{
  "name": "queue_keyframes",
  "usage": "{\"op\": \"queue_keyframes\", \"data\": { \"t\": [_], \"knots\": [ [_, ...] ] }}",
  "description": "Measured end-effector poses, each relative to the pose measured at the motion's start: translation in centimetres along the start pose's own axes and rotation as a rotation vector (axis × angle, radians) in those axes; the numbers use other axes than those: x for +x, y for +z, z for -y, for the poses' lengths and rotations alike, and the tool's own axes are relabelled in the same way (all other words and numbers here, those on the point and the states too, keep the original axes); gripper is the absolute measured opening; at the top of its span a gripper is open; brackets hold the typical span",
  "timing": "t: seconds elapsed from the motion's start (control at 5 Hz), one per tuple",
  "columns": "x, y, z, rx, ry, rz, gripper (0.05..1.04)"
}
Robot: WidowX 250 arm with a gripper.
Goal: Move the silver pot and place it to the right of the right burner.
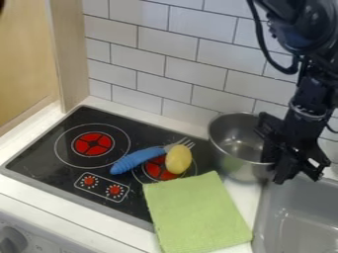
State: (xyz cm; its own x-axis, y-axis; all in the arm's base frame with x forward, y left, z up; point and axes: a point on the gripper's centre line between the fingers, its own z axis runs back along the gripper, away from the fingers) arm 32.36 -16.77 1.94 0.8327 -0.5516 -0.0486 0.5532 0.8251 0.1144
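The black gripper [290, 163] hangs at the right side of the view, against the right rim of the silver pot [237, 143]. The pot stands upright at the right edge of the stove, right of the right burner [158, 170], near the tiled wall. Its opening faces up, and the gripper hides part of its right side. Whether the gripper holds the rim cannot be told.
A yellow egg-shaped object [178, 159] and a blue-handled fork [137, 159] lie over the right burner. A green cloth [196, 215] covers the stove's front right corner. The grey sink [300, 217] is at lower right, with the tiled wall [178, 81] behind.
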Motion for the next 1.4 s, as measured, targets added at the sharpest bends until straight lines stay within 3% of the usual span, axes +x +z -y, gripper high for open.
{"op": "queue_keyframes", "data": {
  "t": [0.2, 0.4, 0.8, 1.2, 1.4],
  "knots": [
    [0.0, 0.0, 0.0, -0.001, 0.008, 0.002, 0.818],
    [0.0, 0.1, 0.0, -0.001, 0.009, 0.003, 1.016],
    [0.2, 4.4, -0.4, -0.004, 0.019, 0.103, 0.999],
    [-2.1, 9.7, -2.1, 0.023, 0.026, 0.237, 1.0],
    [-3.7, 11.0, -3.8, 0.044, 0.08, 0.273, 0.999]
  ]
}}
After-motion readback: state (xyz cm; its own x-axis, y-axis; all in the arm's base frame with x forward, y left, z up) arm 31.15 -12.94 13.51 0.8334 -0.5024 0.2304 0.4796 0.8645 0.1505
